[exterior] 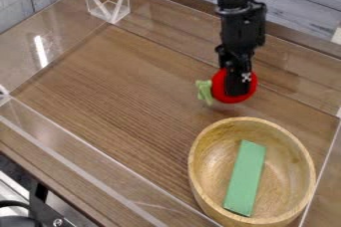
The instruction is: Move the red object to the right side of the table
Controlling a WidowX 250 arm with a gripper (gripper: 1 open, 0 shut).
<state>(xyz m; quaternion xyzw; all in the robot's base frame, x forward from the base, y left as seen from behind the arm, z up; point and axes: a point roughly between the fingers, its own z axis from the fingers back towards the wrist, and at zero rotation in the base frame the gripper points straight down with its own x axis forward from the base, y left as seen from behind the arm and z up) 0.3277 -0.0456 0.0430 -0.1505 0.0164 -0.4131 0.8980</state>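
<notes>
Gripping the red object (pixel 233 88), hand (pixel 236 80) low over wood-grain table (pixel 120 82), beside wooden bowl (pixel 202 161).

A black gripper (pixel 236 76) reaches steeply down from the far side and is clamped on the red object (pixel 234 89), whose green leafy end sticks out to the left. The fruit sits low over the table (pixel 120 92), right of centre, just beyond the far rim of the wooden bowl (pixel 210 176). The bowl stands in the near right corner with a flat green block (pixel 246 176) lying inside it. Clear acrylic walls (pixel 54 136) border the tabletop, and a small clear stand (pixel 107 5) sits at the far left.
</notes>
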